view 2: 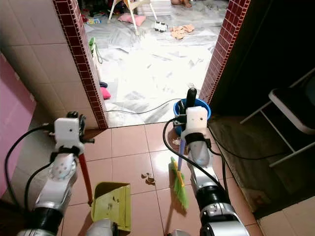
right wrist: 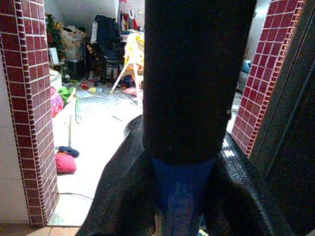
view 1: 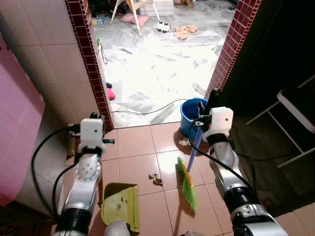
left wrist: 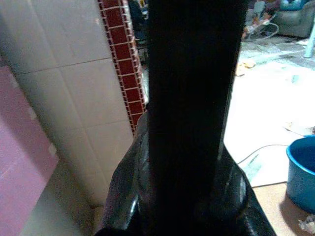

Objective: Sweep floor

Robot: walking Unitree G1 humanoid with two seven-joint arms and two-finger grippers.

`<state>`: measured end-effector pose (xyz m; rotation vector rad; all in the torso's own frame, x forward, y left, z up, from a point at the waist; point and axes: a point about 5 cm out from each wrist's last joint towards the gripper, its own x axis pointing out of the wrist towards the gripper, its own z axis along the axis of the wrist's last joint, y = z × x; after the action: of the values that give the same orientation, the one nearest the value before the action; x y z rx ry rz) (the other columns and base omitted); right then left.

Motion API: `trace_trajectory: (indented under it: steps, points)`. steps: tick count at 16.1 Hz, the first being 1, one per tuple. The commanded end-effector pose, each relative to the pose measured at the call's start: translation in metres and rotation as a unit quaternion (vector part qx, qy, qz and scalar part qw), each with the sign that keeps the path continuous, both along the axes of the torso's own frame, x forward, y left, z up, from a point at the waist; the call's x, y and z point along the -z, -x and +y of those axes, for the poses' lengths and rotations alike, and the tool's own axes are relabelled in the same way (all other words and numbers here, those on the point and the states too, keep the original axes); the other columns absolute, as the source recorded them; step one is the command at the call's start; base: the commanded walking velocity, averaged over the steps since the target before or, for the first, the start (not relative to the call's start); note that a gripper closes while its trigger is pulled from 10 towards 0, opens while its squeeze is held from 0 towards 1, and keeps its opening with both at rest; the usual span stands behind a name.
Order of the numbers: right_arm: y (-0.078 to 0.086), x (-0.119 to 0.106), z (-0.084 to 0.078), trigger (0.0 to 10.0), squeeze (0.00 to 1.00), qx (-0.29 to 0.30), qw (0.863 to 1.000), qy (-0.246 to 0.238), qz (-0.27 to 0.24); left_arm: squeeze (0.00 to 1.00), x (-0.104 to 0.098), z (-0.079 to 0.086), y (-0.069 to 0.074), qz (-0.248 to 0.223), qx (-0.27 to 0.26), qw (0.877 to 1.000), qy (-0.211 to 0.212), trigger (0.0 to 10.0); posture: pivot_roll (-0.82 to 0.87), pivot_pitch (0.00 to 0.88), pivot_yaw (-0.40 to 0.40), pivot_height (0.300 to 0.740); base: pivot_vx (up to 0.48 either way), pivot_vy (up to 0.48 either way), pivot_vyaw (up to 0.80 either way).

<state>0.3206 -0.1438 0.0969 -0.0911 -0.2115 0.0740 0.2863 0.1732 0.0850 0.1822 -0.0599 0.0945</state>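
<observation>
On the left we see the left gripper (view 2: 74, 118) raised near the red-brick door post (view 1: 91, 59), clenched on the red handle (view 2: 84, 177) of the yellow-green dustpan (view 1: 120, 204); the handle runs down from the fingers to the pan, which sits on the floor between the two arms. In the left wrist view the fingers (left wrist: 192, 98) press around a dark shaft. Just right of the pan lies a small clump of debris (view 1: 156, 179) on the salmon floor tiles (view 1: 135, 142) — apart from both pan and broom.

Further right stands the broom (view 1: 187, 184), its green bristles touching the tiles and its blue handle (view 1: 195, 147) slanting up into the right gripper (view 2: 189, 101), which is closed around it; in the right wrist view the blue shaft shows between the fingers (right wrist: 197, 78). Behind the broom a blue bucket (view 1: 192, 115) sits at the doorway, with more scraps (view 1: 183, 142) beside it

Beyond the threshold a pale marbled floor (view 1: 157, 64) opens into a cluttered room — a cable (view 1: 147, 110) trails across it, and cloths and toys lie at the far end. At far right a folding chair (view 1: 295, 118) stands in shadow
</observation>
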Motion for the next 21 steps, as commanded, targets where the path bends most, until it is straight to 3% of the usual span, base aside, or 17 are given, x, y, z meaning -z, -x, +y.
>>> trace_trajectory:
  steps: [1,6,8,12,15,18,21]
  points:
    - [0.003,0.0,-0.005,10.0,0.0,0.006,1.0,0.003,0.0,0.0,-0.012,0.003,0.001,-0.02,-0.002,1.0,-0.01,10.0,0.04,0.0,-0.003,0.74,0.0,0.0,0.0]
    - [0.005,-0.003,0.0,10.0,0.0,0.003,1.0,0.0,-0.001,0.0,-0.026,0.004,0.005,-0.031,-0.019,0.999,-0.008,10.0,0.06,0.0,-0.027,0.74,0.0,0.0,0.0]
    - [0.011,-0.008,0.0,10.0,0.0,-0.008,1.0,0.003,-0.002,0.0,-0.029,0.0,0.016,-0.026,-0.019,0.999,-0.001,10.0,0.05,0.01,-0.038,0.74,0.0,0.0,0.0]
    - [0.022,-0.018,-0.014,10.0,0.0,0.013,1.0,-0.012,0.005,0.0,-0.039,0.001,0.033,-0.013,-0.019,1.0,0.005,10.0,0.05,0.145,-0.042,0.74,0.0,0.0,0.0]
    - [0.04,-0.018,-0.015,10.0,0.0,0.009,0.999,-0.017,0.026,0.0,-0.037,0.005,0.052,0.013,-0.029,0.999,0.006,10.0,0.05,0.199,-0.046,0.74,0.0,0.0,0.0]
    - [0.041,-0.018,-0.011,10.0,0.0,0.008,0.999,-0.022,0.038,0.0,-0.038,-0.001,0.051,0.021,-0.024,0.999,0.011,10.0,0.05,0.21,-0.037,0.74,0.0,0.0,0.0]
    - [0.031,-0.027,-0.011,10.0,0.0,0.012,0.999,-0.026,0.027,0.0,-0.044,-0.006,0.043,0.017,-0.01,1.0,0.013,10.0,0.04,0.175,-0.022,0.74,0.0,0.0,0.0]
